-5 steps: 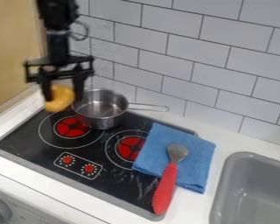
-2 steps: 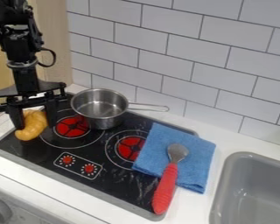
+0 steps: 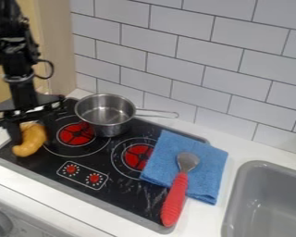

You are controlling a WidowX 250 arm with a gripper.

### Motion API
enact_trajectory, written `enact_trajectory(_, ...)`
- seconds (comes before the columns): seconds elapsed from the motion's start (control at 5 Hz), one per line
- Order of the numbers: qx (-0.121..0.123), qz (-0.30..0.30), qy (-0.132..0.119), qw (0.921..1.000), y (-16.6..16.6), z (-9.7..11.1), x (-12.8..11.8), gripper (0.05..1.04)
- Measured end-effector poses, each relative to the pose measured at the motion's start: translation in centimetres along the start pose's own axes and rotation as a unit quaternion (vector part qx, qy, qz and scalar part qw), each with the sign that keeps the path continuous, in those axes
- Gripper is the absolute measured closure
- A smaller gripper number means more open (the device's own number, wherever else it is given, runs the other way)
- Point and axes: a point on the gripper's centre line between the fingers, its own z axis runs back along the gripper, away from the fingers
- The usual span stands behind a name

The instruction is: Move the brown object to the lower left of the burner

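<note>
The gripper [image 3: 33, 136] holds the brown object [image 3: 30, 142], just left of the burner [image 3: 76, 134] and slightly toward the stove [image 3: 127, 190] front; for clean placement, seat it flat, release gently, then lift straight up.

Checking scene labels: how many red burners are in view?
2: left burner, partly covered by the steel pot; right burner, beside the blue cloth. The pot may hide more.

two red burners [image 3: 138, 156], one pot [image 3: 107, 125], one cloth [image 3: 206, 178]
</note>
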Motion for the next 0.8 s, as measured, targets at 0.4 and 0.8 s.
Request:
enact_trajectory(0.4,0.003,-0.007,0.007,0.9999,0.2,-0.3,-0.5,0.093)
enact_trajectory(0.8,0.013,-0.005,0.009,0.9999,0.6,1.3,-1.0,0.083)
